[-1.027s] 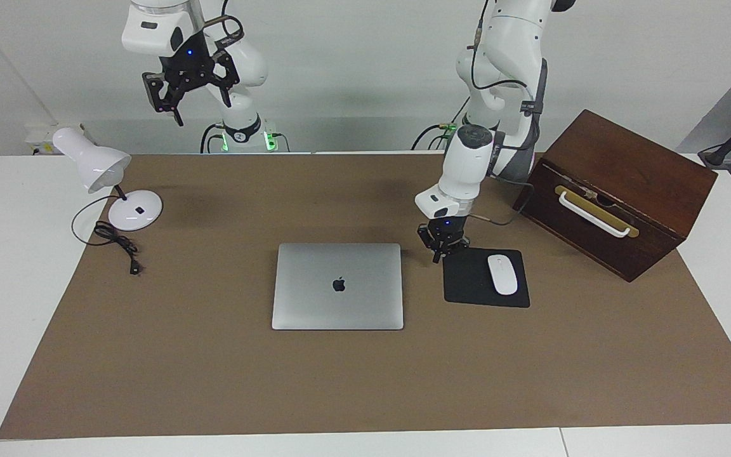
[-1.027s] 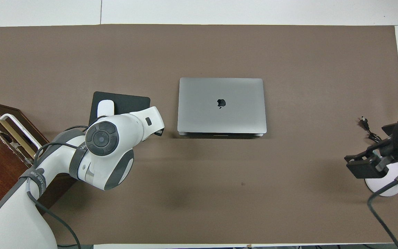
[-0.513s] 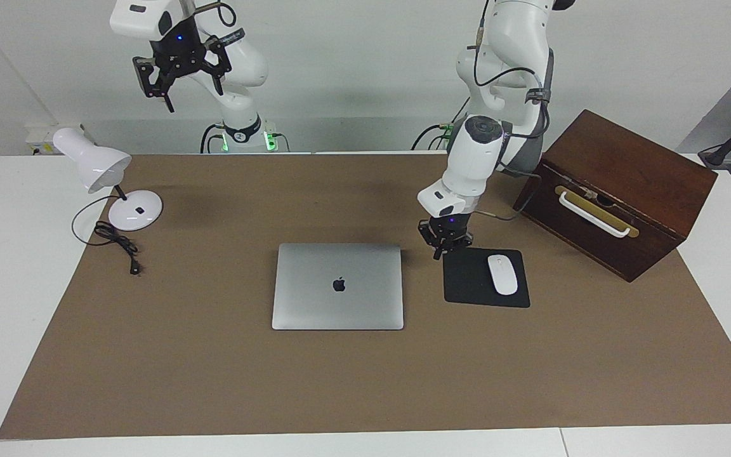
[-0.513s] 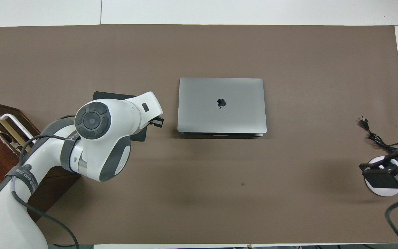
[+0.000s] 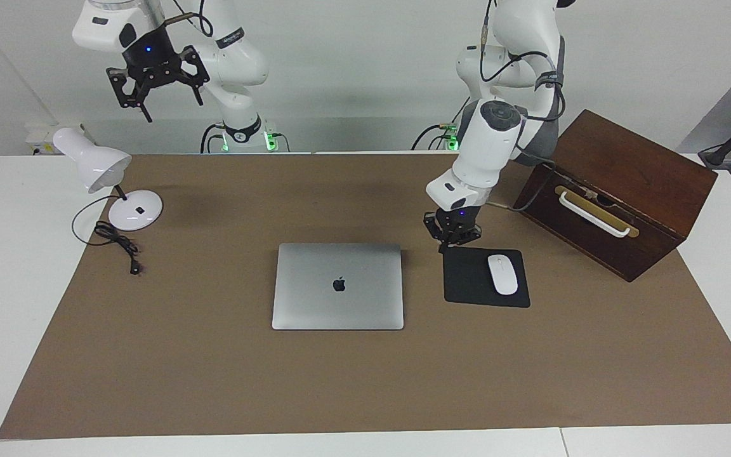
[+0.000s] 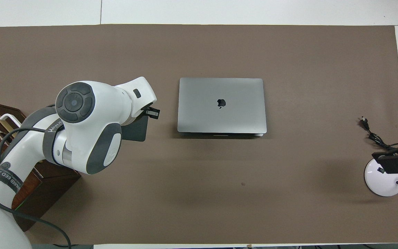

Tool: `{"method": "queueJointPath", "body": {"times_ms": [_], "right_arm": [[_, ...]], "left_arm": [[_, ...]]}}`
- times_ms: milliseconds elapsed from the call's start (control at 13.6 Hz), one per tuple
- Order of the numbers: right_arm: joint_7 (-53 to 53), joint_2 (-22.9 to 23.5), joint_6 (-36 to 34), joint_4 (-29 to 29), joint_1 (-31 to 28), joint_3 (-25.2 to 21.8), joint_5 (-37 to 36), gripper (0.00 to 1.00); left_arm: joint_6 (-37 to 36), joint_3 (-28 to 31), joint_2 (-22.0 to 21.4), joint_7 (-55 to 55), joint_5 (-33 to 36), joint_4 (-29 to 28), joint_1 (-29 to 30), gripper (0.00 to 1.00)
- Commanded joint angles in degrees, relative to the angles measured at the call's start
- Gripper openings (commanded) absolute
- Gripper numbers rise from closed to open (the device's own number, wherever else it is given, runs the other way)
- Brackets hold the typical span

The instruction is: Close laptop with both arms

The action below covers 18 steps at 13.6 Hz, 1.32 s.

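The laptop (image 5: 337, 285) lies shut beside the left gripper (image 5: 447, 245), fingers together; lift clear; right gripper (image 5: 156, 95), spread, waits high.

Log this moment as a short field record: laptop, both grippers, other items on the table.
laptop: lid closed flat, on the brown mat, nothing touching it
left gripper: shut, empty, lifted clear over the mouse pad edge nearest the laptop
right gripper: open, empty, raised high above the lamp
mouse: on the mouse pad
wooden box: toward the left arm's end
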Motion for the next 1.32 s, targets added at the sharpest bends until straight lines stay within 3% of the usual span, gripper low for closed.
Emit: {"method": "queueJointPath", "body": {"times_ms": [0, 367, 1247], "right_arm": [[3.1, 4.4, 3.5, 0.5, 1.3, -1.8, -0.9, 1.0], [5.5, 9.4, 4.7, 4.7, 3.7, -4.4, -1.0, 1.0], [9.3, 6.6, 3.6, 3.7, 4.3, -5.5, -1.1, 1.0]], "left_arm": [[-2.8, -0.1, -1.6, 0.8, -2.3, 0.9, 1.7, 0.0], [-10.1, 0.0, -2.9, 0.6, -2.5, 5.6, 4.3, 0.0], [-18.7, 0.3, -11.0, 0.9, -2.5, 6.2, 10.5, 0.0]]}}
